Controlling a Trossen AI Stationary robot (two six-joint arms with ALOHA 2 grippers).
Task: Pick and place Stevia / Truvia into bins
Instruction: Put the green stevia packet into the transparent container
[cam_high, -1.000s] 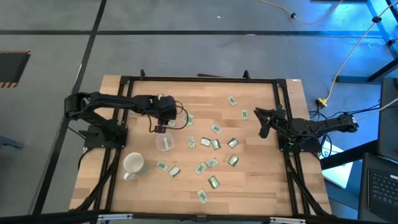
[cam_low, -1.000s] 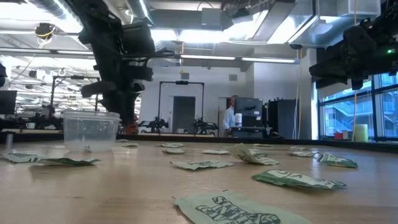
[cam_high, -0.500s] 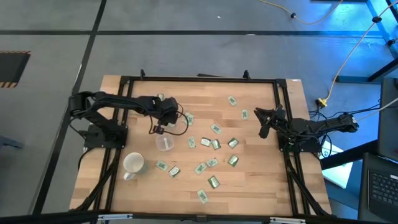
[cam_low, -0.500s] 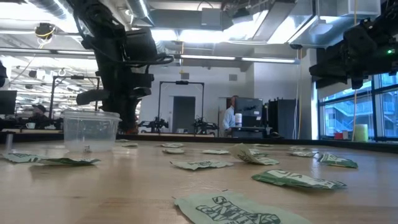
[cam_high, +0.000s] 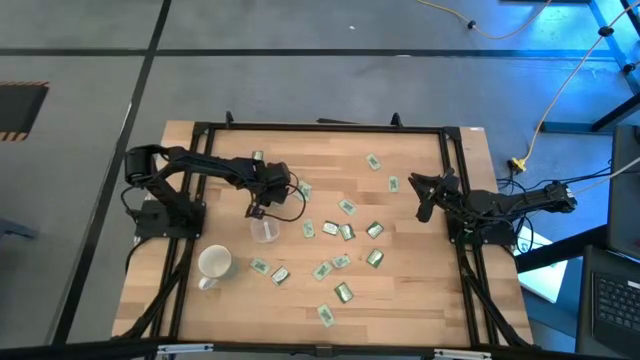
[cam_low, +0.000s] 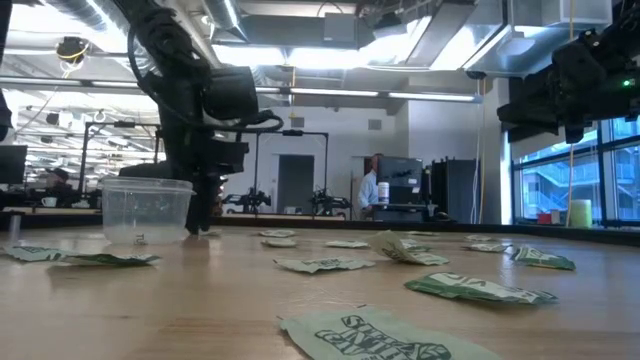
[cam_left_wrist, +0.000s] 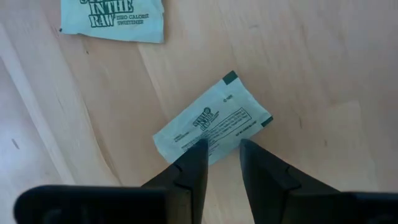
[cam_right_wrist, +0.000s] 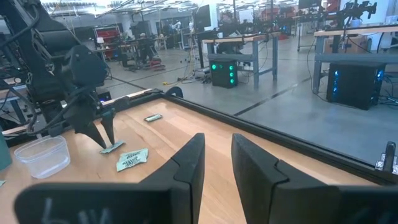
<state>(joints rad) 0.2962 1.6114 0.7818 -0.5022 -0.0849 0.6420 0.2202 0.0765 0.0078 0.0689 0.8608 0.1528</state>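
Paper sachet (cam_left_wrist: 213, 118) lies flat on wood table (cam_high: 420, 290), just beside clear cup (cam_high: 264, 230). Left gripper (cam_left_wrist: 219, 152) down on sachet edge, jaws narrow, grip not sure. Sachet light, thin, soft; likely best pinched at edge. Right gripper (cam_right_wrist: 214, 155) waits far from cup, jaws narrow, empty.

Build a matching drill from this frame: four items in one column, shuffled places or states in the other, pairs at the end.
Items
1. left pincer
2. right pincer
3. clear cup
4. white mug

Places or states
A. raised over the table's right edge, nothing between its fingers
B. near the table's front left, handle showing
C. down at a sachet lying flat on the wood
D. see-through, just front of the left arm's tip

Pairs: 1-C, 2-A, 3-D, 4-B
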